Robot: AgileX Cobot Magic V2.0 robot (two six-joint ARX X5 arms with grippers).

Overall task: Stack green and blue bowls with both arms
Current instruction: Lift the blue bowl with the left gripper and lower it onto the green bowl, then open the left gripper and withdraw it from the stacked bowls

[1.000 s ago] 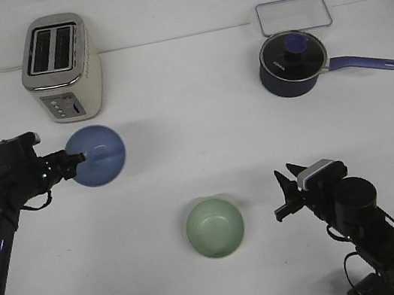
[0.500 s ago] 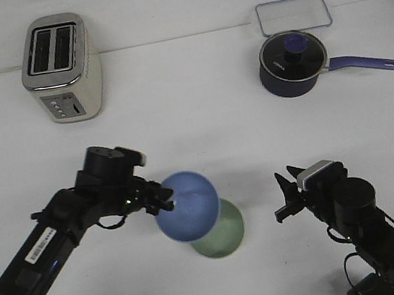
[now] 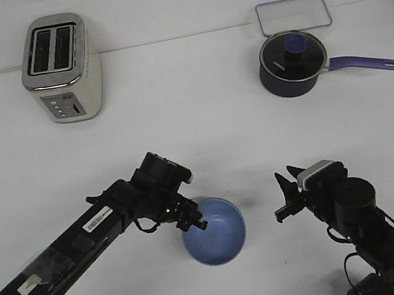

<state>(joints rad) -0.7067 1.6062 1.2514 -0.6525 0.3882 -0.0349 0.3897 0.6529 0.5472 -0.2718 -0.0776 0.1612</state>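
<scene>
Toaster [image 3: 61, 68]: cream and silver, two slots, standing upright at the far left of the white counter [image 3: 200, 124], well apart from both arms.

Left arm [image 3: 83, 236]: black, reaching in from the lower left corner across the front of the counter toward the middle.

Left hand [image 3: 192, 219]: at the left rim of the blue bowl, its tips pinched on that rim; how wide the fingers stand cannot be told, since the wrist covers them.

Blue bowl [image 3: 214, 231]: upright at the front middle of the counter, mouth up, its left edge partly hidden by the left hand.

Green bowl: only a thin pale edge [image 3: 230, 204] shows along the far right rim of the blue bowl; whether that is the green bowl underneath cannot be told for sure.

Open counter: a bare strip lies between the blue bowl and the right hand, with nothing standing in it.

Right hand [image 3: 288, 194]: near the right side of the blue bowl but apart from it, pointing up and away, its two dark fingers spread with a clear gap, holding nothing.

Right arm [image 3: 362, 218]: black, rising from the lower right corner, with a silver-grey block on its wrist.

Saucepan [image 3: 291, 64]: dark blue, lid on, long handle pointing right, at the far right of the counter.

Clear tray [image 3: 293, 13]: flat and rectangular, just behind the saucepan, touching or almost touching it.
</scene>
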